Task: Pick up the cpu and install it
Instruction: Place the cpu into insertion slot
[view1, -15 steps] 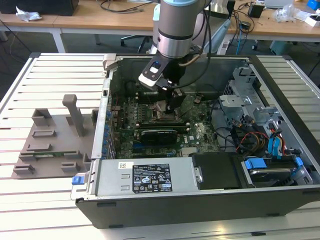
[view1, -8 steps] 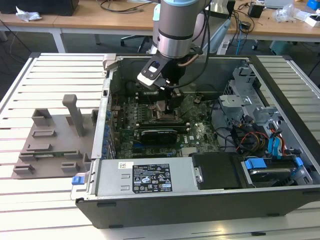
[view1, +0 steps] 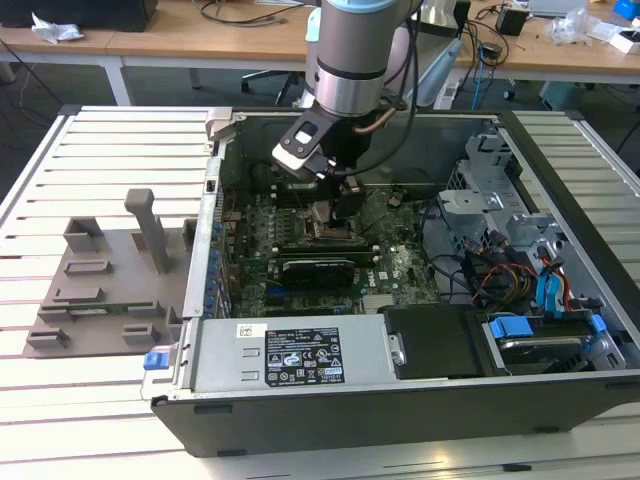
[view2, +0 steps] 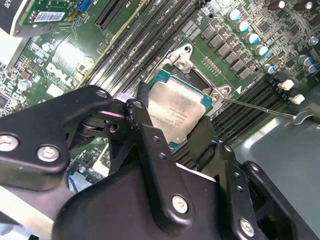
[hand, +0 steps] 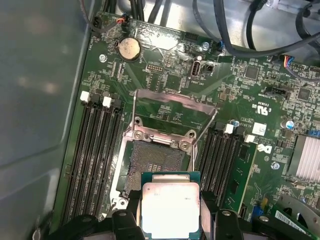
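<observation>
In the exterior view the gripper (view1: 335, 205) is lowered into the open computer case (view1: 560, 400), and its fingertips are hard to make out against the dark interior. In the first wrist view the cpu (hand: 170, 210) is cut off at the picture's edge; in the second wrist view one side of it (view2: 177, 112) is covered by a black finger (view2: 150, 135). The cpu is pinched by two opposite edges between the gripper's fingers. It is seen as a flat square chip with a silver-grey metal top and a thin green rim. It is held just over the near edge of the open socket (hand: 155, 160), whose load plate (hand: 172, 107) is raised beyond the fingers. Whether anything touches cannot be told. The green motherboard (hand: 250, 150) lies beneath the gripper. The case rests on a pale slatted table (view1: 60, 400), and a grey fixture tray (view1: 100, 270) lies well apart from the gripper. Wooden desks (view1: 200, 40) are seen behind.
</observation>
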